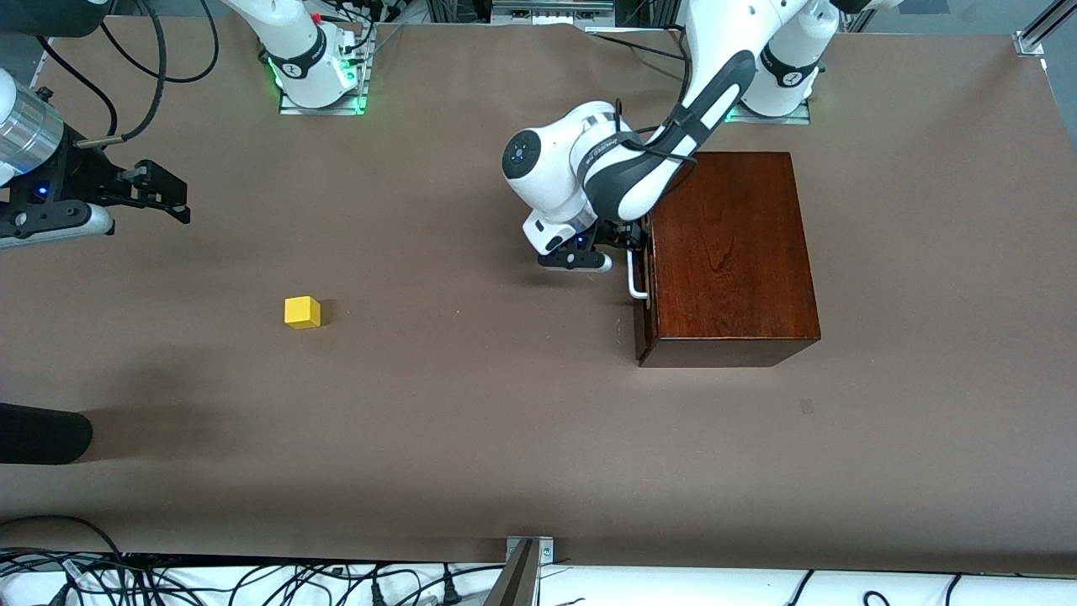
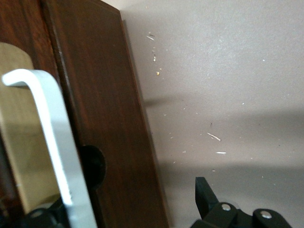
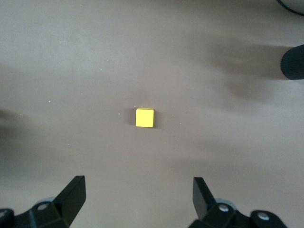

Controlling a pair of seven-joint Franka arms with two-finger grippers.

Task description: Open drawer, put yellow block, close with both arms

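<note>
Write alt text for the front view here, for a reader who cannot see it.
The left gripper is at the white handle of the closed drawer in a dark wooden box. The right gripper hangs open over bare table, with the yellow block lying nearer the camera.

Even overhead light, soft blurred shadows

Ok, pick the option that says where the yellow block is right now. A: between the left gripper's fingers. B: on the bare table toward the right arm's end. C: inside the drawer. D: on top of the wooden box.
B: the yellow block sits alone on the brown table, away from the wooden box, with the open right gripper hovering above it.
</note>
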